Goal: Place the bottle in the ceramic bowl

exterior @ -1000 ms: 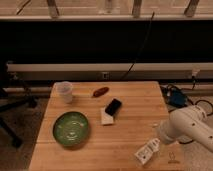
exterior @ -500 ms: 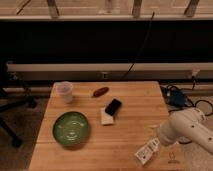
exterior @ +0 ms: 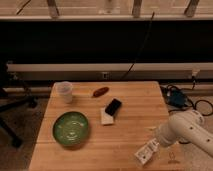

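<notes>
The bottle [exterior: 145, 152], small and clear with a white label, lies tilted near the front right of the wooden table [exterior: 135, 125]. My gripper [exterior: 155, 145] is at the end of the white arm [exterior: 187, 132], right at the bottle's upper end. The green ceramic bowl [exterior: 71, 129] sits at the front left of the table, far to the left of the bottle and gripper, with nothing in it.
A translucent plastic cup [exterior: 64, 92] stands at the back left. A reddish oblong object [exterior: 100, 91] lies at the back middle. A black object [exterior: 113, 106] rests on a white one [exterior: 106, 118] mid-table. Cables and a blue object [exterior: 176, 97] lie on the floor at the right.
The white arm has shifted slightly to the left and lower. The bottle stays in about the same place.
</notes>
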### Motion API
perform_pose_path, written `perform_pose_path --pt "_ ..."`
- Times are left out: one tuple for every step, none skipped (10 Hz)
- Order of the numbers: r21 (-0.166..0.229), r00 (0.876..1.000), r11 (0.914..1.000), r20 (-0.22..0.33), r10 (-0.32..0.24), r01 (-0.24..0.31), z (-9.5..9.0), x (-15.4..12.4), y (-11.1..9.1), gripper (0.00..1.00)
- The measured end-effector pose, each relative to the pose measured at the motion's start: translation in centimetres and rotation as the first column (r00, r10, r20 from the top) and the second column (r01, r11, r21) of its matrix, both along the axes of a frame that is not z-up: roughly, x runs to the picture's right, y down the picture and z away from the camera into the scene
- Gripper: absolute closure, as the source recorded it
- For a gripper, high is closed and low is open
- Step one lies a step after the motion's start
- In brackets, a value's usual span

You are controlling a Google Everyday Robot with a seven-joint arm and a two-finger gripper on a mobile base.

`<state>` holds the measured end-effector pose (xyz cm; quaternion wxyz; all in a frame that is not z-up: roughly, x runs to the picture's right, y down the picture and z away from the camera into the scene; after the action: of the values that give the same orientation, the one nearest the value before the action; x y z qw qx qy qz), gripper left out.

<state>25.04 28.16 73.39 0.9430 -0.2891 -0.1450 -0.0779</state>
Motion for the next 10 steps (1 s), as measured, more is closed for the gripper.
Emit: perform_pose_path --pt "0.003 1.0 1.0 0.005 -0.004 0.004 0.1 0.0 0.1 0.2" --pt "0.006 1.0 1.0 0.012 -0.008 0.008 0.3 -0.1 0.2 0.2" --pt "0.008 1.0 0.9999 0.018 -0.011 0.011 0.4 -0.1 0.4 0.2" --pt "0.011 1.0 0.9998 0.024 -0.016 0.016 0.6 -0.2 0.5 0.2" --pt "0.013 0.999 0.9998 0.029 -0.017 0.017 0.7 -0.2 0.6 0.2" --pt "0.016 0.999 0.9997 0.034 -0.019 0.019 0.8 -0.2 0.7 0.2" --pt "0.018 0.999 0.9996 0.038 -0.022 0.021 0.9 -0.2 0.9 0.2" --pt "0.022 0.999 0.9995 0.044 -0.023 0.022 1.0 -0.2 1.0 0.2" --pt "0.026 0.998 0.9994 0.051 -0.025 0.024 1.2 -0.3 1.2 0.2" --pt "0.03 0.998 0.9993 0.055 -0.027 0.025 1.4 -0.3 1.4 0.2"
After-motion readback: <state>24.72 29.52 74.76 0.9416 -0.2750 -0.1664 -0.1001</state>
